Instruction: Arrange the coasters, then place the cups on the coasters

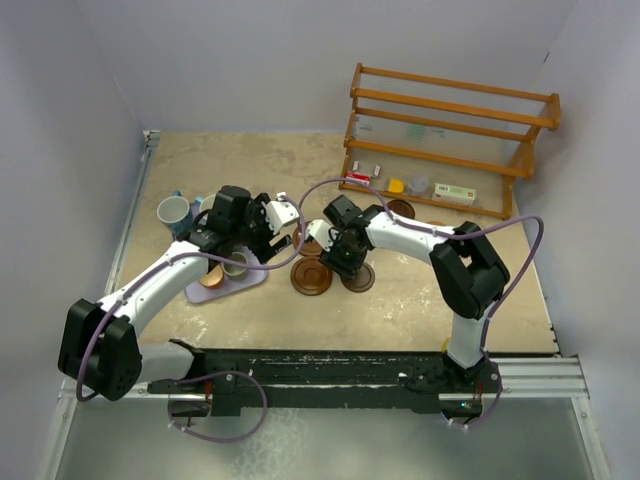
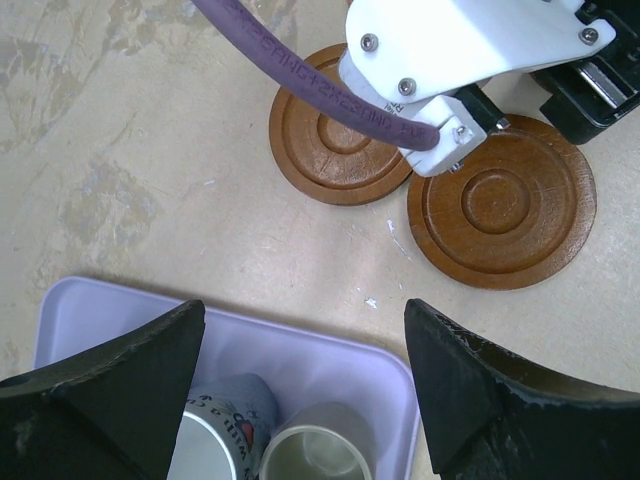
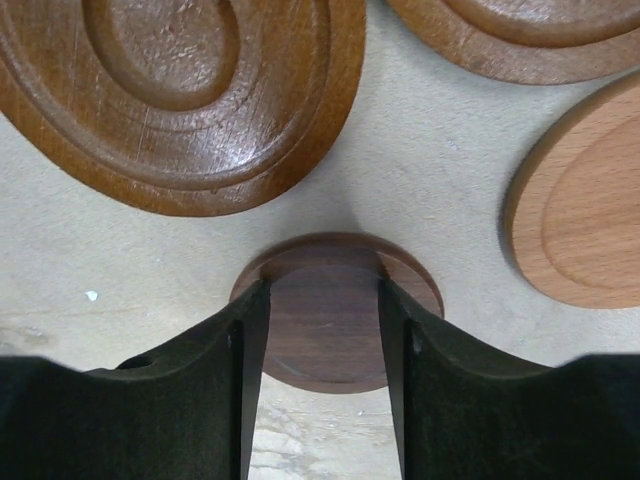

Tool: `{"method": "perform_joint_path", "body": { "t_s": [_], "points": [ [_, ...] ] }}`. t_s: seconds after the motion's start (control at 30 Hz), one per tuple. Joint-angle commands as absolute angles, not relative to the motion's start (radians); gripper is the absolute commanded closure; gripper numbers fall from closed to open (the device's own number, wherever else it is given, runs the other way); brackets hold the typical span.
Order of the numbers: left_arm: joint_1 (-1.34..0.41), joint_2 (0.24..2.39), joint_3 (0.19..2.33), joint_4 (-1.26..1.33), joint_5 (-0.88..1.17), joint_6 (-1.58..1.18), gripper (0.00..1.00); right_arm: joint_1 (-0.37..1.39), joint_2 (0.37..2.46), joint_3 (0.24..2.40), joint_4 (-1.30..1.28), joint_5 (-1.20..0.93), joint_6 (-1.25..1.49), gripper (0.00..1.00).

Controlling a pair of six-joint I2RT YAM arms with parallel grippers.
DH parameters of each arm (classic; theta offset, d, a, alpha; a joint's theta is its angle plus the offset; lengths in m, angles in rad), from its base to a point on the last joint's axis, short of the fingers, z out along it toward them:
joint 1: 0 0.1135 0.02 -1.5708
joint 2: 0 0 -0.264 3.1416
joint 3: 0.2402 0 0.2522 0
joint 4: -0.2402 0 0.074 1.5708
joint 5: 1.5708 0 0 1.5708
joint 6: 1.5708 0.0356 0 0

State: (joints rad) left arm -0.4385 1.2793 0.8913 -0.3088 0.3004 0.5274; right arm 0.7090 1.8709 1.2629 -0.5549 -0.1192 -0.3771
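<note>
Honestly, looks early days: got coasters (image 2: 503, 205) bunched just right of the lavender tray (image 2: 80, 310), right pincer (image 3: 323, 300) parted astride a small dark coaster (image 3: 325, 340) there, left pincer (image 2: 305, 308) hanging wide open over the tray, zero cups (image 2: 315, 455) on coasters yet.

This is a robotics lab test cell. Plain pale walls (image 1: 60, 120) box in a beige tabletop (image 1: 420, 310). The left arm (image 1: 150, 285) and right arm (image 1: 410, 235) (purple cables (image 1: 520, 270) trailing) are bolted to a black rail (image 1: 330, 365) at the near edge. A wooden rack (image 1: 450, 140) stands far right.
</note>
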Motion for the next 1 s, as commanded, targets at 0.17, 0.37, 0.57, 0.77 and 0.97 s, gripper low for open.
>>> {"method": "perform_joint_path", "body": {
  "t_s": [0.17,0.37,0.57,0.77,0.97],
  "points": [
    [-0.427,1.239,0.892,-0.279,0.305,0.525,0.22,0.681,1.756,1.314,-0.616,-0.170,-0.390,0.46],
    [-0.425,1.234,0.893,-0.283,0.304,0.526,0.22,0.598,1.699,1.330,-0.633,-0.183,-0.414,0.45],
    [-0.423,1.232,0.894,-0.281,0.304,0.525,0.22,0.595,1.681,1.279,-0.627,-0.153,-0.439,0.43],
    [-0.420,1.230,0.893,-0.282,0.305,0.525,0.22,0.594,1.649,1.179,-0.633,-0.153,-0.486,0.37],
    [-0.419,1.235,0.891,-0.277,0.312,0.525,0.22,0.593,1.600,1.057,-0.609,-0.132,-0.526,0.32]
  ]
}}
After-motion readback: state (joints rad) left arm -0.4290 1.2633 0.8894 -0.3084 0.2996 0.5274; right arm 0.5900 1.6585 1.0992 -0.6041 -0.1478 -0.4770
